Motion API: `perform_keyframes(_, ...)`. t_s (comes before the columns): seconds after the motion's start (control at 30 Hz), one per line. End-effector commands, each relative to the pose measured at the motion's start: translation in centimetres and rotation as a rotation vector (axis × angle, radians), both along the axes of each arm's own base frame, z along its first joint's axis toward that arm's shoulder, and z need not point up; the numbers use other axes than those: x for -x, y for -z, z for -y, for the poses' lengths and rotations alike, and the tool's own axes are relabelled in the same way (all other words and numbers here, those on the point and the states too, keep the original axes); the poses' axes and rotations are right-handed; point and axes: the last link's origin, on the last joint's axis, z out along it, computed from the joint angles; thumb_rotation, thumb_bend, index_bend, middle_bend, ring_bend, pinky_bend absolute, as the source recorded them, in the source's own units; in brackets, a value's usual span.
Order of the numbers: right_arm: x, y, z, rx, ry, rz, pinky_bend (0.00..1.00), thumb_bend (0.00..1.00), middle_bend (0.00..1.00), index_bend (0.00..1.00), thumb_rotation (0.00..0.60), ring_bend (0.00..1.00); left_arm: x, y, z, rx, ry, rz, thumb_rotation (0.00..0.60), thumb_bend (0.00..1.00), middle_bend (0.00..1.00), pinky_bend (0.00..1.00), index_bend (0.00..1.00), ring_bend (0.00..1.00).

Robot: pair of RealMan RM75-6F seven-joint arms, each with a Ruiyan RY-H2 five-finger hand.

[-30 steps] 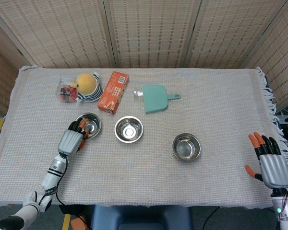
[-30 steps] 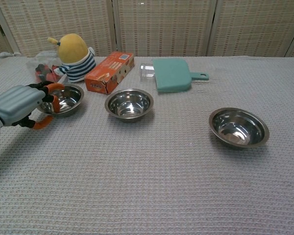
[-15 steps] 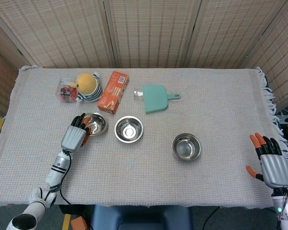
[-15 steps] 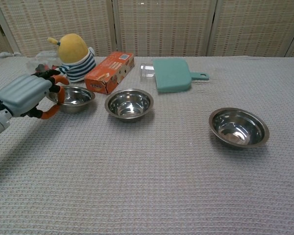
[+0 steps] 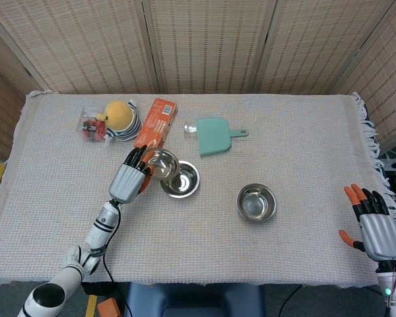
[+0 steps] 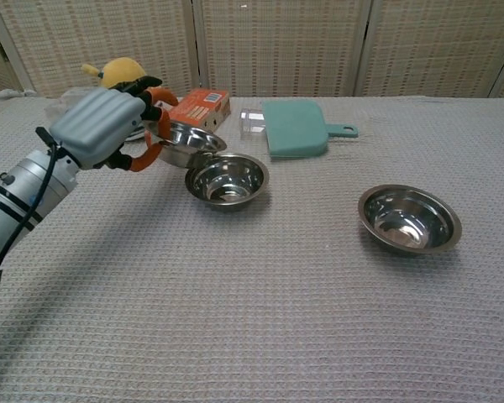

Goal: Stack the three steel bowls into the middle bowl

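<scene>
My left hand [image 5: 129, 179] [image 6: 105, 126] grips a steel bowl [image 5: 160, 163] [image 6: 190, 139] by its rim and holds it lifted and tilted over the left edge of the middle bowl [image 5: 182, 181] [image 6: 228, 180]. Whether the two bowls touch I cannot tell. The third steel bowl [image 5: 256, 202] [image 6: 409, 219] sits alone on the cloth to the right. My right hand [image 5: 375, 221] hovers open at the table's right front corner, far from all bowls; the chest view does not show it.
An orange box [image 5: 155, 125] [image 6: 193, 116], a yellow plush toy [image 5: 121, 119] [image 6: 118, 74] and a small packet [image 5: 91, 125] lie behind my left hand. A teal dustpan [image 5: 215, 135] [image 6: 296, 128] with a clear cup [image 6: 251, 121] lies behind the middle bowl.
My left hand has lifted the left bowl off the cloth and carried it right, up to the middle bowl. The right hand has stayed put.
</scene>
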Motion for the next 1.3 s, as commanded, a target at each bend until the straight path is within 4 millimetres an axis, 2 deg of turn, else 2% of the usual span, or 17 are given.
perform_keyframes(0.03, 0.0, -0.2, -0.1, 0.002, 0.0, 0.003, 0.0, 0.1, 0.0, 0.0, 0.6, 0.0, -1.4, 0.4, -0.1, -0.01, 0.027, 0.007, 0.6, 0.49, 0.17, 0.17, 0.63, 0.05)
perform_keyframes(0.33, 0.0, -0.9, -0.4, 0.022, -0.008, 0.017, 0.0, 0.1, 0.0, 0.0, 0.6, 0.0, -2.2, 3.9, 1.4, 0.098, 0.008, -0.018, 0.6, 0.49, 0.17, 0.17, 0.6, 0.05)
perform_keyframes(0.4, 0.0, -1.0, -0.5, 0.024, -0.009, 0.019, 0.0, 0.1, 0.0, 0.0, 0.6, 0.0, -2.0, 4.6, 1.5, 0.118, -0.003, -0.047, 0.6, 0.49, 0.16, 0.17, 0.52, 0.05)
perform_keyframes(0.5, 0.0, -1.1, -0.5, 0.025, -0.009, 0.02, 0.0, 0.1, 0.0, 0.0, 0.6, 0.0, -1.8, 5.0, 1.5, 0.135, -0.017, -0.064, 0.6, 0.49, 0.12, 0.17, 0.2, 0.02)
perform_keyframes(0.6, 0.0, -1.1, -0.5, 0.025, -0.009, 0.02, 0.0, 0.1, 0.0, 0.0, 0.6, 0.0, -1.7, 5.1, 1.5, 0.145, -0.024, -0.062, 0.6, 0.49, 0.07, 0.17, 0.04, 0.0)
perform_keyframes(0.63, 0.0, -1.1, -0.5, 0.024, -0.009, 0.02, 0.0, 0.1, 0.0, 0.0, 0.6, 0.0, -1.6, 5.2, 1.6, 0.155, -0.03, -0.055, 0.6, 0.48, 0.03, 0.17, 0.0, 0.0)
perform_keyframes(0.73, -0.2, -0.7, -0.6, 0.01, -0.018, 0.018, 0.0, 0.1, 0.0, 0.0, 0.6, 0.0, -0.8, 5.5, 2.2, 0.243, -0.052, -0.047, 0.6, 0.47, 0.0, 0.16, 0.0, 0.0)
perform_keyframes(0.93, -0.7, 0.4, -0.9, -0.04, -0.039, 0.0, 0.0, 0.1, 0.0, 0.0, 0.6, 0.0, 0.5, 3.2, 3.9, 0.3, -0.072, -0.071, 0.6, 0.45, 0.0, 0.16, 0.0, 0.0)
perform_keyframes(1.13, -1.4, 2.0, -1.1, -0.09, -0.063, -0.026, 0.0, 0.1, 0.0, 0.0, 0.6, 0.0, 1.8, -1.4, 6.7, 0.344, -0.14, -0.04, 0.6, 0.44, 0.0, 0.16, 0.0, 0.0)
perform_keyframes(1.3, -2.5, 4.6, -0.5, -0.162, -0.11, -0.031, 0.0, 0.1, 0.0, 0.0, 0.6, 0.0, 3.8, -5.1, 8.7, 0.309, -0.193, -0.055, 0.6, 0.44, 0.0, 0.16, 0.0, 0.0)
